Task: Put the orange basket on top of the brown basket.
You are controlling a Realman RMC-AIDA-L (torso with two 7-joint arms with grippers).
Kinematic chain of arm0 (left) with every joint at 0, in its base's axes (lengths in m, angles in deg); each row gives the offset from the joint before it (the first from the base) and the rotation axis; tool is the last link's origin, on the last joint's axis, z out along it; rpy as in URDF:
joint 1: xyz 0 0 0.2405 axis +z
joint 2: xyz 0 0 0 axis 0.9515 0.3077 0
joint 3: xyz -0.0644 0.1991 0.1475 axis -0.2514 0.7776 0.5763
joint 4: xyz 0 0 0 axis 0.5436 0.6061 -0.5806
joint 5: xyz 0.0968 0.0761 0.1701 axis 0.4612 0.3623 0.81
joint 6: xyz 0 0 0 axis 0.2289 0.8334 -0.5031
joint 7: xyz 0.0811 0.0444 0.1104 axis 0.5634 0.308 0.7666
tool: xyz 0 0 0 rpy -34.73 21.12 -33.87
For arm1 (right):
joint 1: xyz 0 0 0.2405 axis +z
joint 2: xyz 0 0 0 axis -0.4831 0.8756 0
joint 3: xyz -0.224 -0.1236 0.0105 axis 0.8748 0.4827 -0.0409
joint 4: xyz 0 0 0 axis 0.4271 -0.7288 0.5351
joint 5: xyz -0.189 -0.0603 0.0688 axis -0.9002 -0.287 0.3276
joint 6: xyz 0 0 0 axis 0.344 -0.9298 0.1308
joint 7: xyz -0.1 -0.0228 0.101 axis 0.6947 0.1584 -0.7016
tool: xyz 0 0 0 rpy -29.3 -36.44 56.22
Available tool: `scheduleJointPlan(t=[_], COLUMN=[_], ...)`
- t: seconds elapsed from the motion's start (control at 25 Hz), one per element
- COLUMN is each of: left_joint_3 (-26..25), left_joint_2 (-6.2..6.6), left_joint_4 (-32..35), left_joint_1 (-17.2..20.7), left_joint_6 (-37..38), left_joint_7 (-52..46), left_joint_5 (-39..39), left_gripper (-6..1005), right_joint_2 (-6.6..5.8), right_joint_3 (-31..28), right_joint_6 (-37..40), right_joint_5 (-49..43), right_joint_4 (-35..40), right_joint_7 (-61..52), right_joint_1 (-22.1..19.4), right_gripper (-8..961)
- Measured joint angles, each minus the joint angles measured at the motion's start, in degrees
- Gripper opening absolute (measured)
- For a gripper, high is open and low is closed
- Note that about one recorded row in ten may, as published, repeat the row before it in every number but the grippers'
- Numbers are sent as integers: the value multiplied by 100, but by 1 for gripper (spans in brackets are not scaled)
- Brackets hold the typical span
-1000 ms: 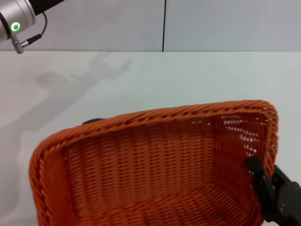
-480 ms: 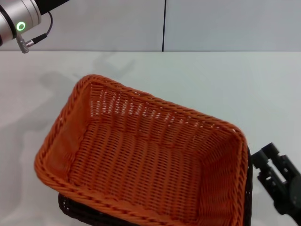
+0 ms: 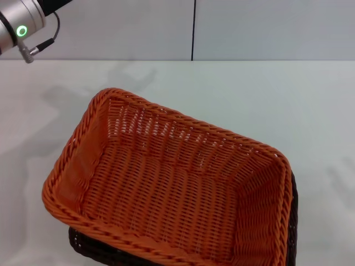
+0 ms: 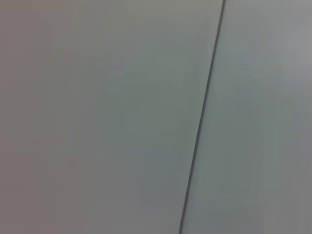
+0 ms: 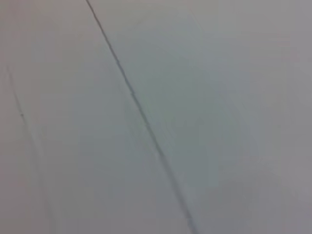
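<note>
Sitting nested, the orange basket (image 3: 166, 188) covers the brown basket (image 3: 292, 221) on the counter (image 3: 277, 100); L arm (image 3: 22, 25) parked, both tools unseen, can't tell their state.

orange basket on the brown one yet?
Yes: the orange basket sits on the brown basket, whose dark rim shows beneath. Orange is empty.
</note>
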Motion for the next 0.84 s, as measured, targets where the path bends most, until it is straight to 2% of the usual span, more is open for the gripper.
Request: scheduleJointPlan(t=[0.04,0.16,0.2,0.24,0.4,0.48,0.56,0.6,0.64,0.72,0.84], left_joint_3=[-48,-141,-283,-283,-554,-787,-940,-1381,-1542,-1732,-1732], left_joint_2=[-9,-17,-39,-39,-62,-62,-65,-65,-62,-60,-60], left_joint_4=[4,29,139,139,944,1433,1696,2365,2545,2727,2727], left_joint_1=[13,64,263,263,659,787,842,1008,1094,1200,1200], left_joint_6=[-29,-76,-230,-230,-988,-1406,-1606,-2165,-2378,-2612,-2612], left_joint_7=[6,45,452,452,1828,2362,2578,3039,3164,3299,3299], left_joint_5=[-10,-78,-601,-601,-2244,-2836,-3053,-3529,-3641,-3742,-3742], left_gripper=[829,829,829,829,829,829,829,829,829,829,829], right_joint_2=[0,-78,-179,-179,-426,-444,-456,-450,-450,-445,-448], right_joint_3=[0,-526,-800,-800,-1121,-1102,-1108,-1097,-1097,-1072,-1088], right_joint_6=[0,-304,-528,-528,-1205,-1358,-1605,-1868,-1868,-2183,-2349], right_joint_5=[0,5,8,8,340,454,693,1093,1093,1473,1515], right_joint_4=[0,570,768,768,964,1050,1171,1207,1207,1181,1155], right_joint_7=[0,-229,-334,-334,-377,-346,-180,175,175,552,717], right_joint_1=[0,386,633,633,1122,1201,1330,1426,1426,1532,1600], right_gripper=[594,593,593,593,593,593,593,594,594,594,594])
